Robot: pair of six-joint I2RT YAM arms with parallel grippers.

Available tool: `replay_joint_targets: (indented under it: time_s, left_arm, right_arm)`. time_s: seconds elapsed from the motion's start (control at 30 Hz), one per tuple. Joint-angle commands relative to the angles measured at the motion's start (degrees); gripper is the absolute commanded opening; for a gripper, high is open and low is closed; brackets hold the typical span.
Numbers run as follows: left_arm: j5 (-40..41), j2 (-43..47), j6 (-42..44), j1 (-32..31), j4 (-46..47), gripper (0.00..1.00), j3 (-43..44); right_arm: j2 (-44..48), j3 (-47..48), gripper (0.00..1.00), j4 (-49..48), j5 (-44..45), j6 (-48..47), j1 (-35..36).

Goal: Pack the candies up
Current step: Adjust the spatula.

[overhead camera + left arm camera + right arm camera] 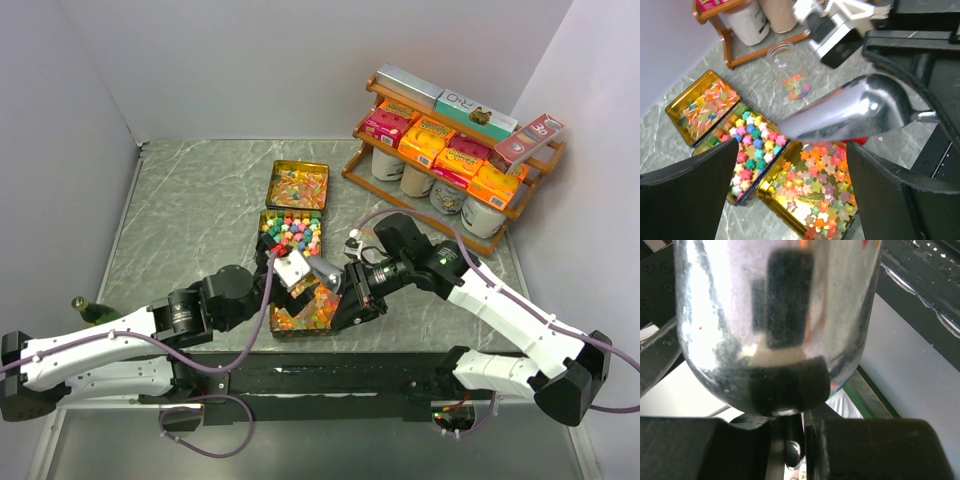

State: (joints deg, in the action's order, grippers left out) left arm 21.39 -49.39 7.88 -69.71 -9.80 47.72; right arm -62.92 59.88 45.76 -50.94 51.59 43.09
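Left claw [792, 146] hangs wide open and empty, fingers spread over the nearest tin. Mid-bench, the candies [825, 185] fill three gold tins [298, 164] lined up from the near edge toward the far edge, with stars in the near two. Right above that near tin is the scoop [860, 112], its handle clamped in the right claw [790, 440]. Just right of the tins, a clear jar [790, 75] holds a few candies. The shelf [455, 190] of boxes sits in the far right corner.
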Motion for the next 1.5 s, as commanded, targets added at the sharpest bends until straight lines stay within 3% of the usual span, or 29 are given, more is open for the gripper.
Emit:
replay_joint_targets:
  time_s: [0.0,0.17,0.23,0.3,0.33,0.43,0.6,0.9,0.97,1.0,1.1,1.2,1.33,1.47]
  left_arm:
    - [0.85,-2.64,3.19,-2.61,4.87,0.94,0.35]
    - [-1.52,-4.93,5.39,-4.90,6.29,0.92,0.70]
    - [-1.44,-5.72,6.18,-5.17,6.64,0.87,0.79]
    - [-1.17,-5.98,6.62,-5.34,6.90,0.70,1.23]
    - [-0.91,-6.42,6.54,-5.26,7.16,0.51,1.58]
    - [-0.03,-7.82,5.75,-5.26,5.16,0.29,2.98]
    - [-2.66,-9.41,3.03,-5.26,1.72,0.02,4.22]
    - [-6.44,-7.31,-1.72,-5.26,0.05,0.01,4.13]
    - [-7.23,-6.52,-2.34,-5.26,-0.39,0.01,3.52]
    - [-7.76,-6.34,-2.78,-5.26,-0.57,0.01,3.34]
    - [-10.13,-5.72,-3.66,-5.17,-1.88,0.01,2.99]
    - [-11.63,-6.16,-4.10,-5.17,-4.08,0.01,3.16]
    - [-11.37,-5.99,-4.72,-5.26,-4.70,0.01,2.12]
    - [-10.66,-5.46,-5.77,-5.08,-5.14,0.01,1.06]
  right_arm:
    - [-0.27,1.47,0.00,-1.37,-4.34,-0.26,-0.29]
    - [-0.98,2.70,0.00,-1.55,-6.63,0.26,-0.29]
    - [-1.07,3.22,0.00,-1.29,-7.33,0.35,-0.38]
    - [-1.24,3.23,0.00,-1.28,-7.77,0.44,-0.29]
    - [-1.07,3.05,0.00,-1.55,-8.30,0.61,-0.29]
    - [-0.37,2.88,0.00,-2.51,-8.39,1.23,-0.29]
    - [0.25,1.65,0.00,-6.20,-8.39,3.25,-0.90]
    - [1.30,-3.97,0.02,-15.69,-7.86,9.49,-4.24]
    - [1.65,-5.47,0.10,-18.50,-7.60,11.32,-4.94]
    - [1.92,-6.08,0.20,-19.47,-7.25,11.95,-5.56]
    - [2.62,-8.19,0.37,-23.77,-7.16,14.67,-6.70]
    - [3.15,-10.13,0.50,-27.38,-7.16,17.13,-7.75]
    - [4.20,-13.38,0.54,-33.71,-7.60,21.70,-9.33]
    - [5.87,-12.68,0.58,-28.10,-6.37,17.33,-11.71]
